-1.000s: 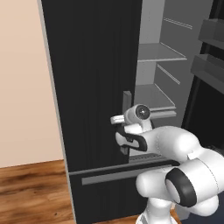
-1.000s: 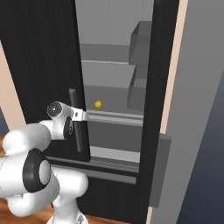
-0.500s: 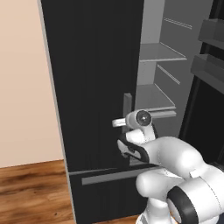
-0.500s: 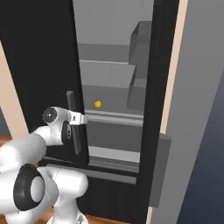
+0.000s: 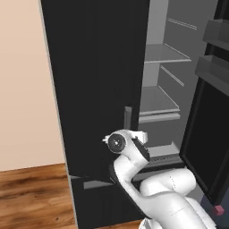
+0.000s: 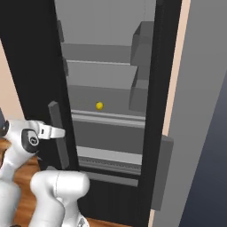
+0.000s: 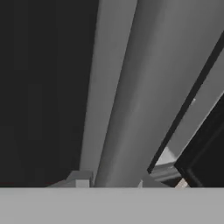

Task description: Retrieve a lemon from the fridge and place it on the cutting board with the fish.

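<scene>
The black fridge (image 5: 96,67) stands with its left door swung partly out. On a grey inner shelf lies the small yellow lemon (image 6: 99,105), far behind the door. My gripper (image 6: 56,131) is at that door's grey vertical handle (image 6: 56,119). In the hand view the handle (image 7: 127,87) runs up between my two fingertips (image 7: 81,177), which sit against its sides, so the gripper (image 7: 113,179) is shut on it. From the left, the gripper (image 5: 142,135) sits at the handle, just below its top (image 5: 128,115). The cutting board and the fish are out of view.
The right fridge door (image 5: 210,134) is also swung out, with bins on its inner side. Its edge and grey handle (image 6: 161,173) bound the opening on the right. The bottom drawer (image 5: 89,197) is closed. Wood floor (image 5: 31,197) lies to the left.
My hand has pulled the left door's handle further outward, so the door is wider open. The arm has folded closer to the base.
</scene>
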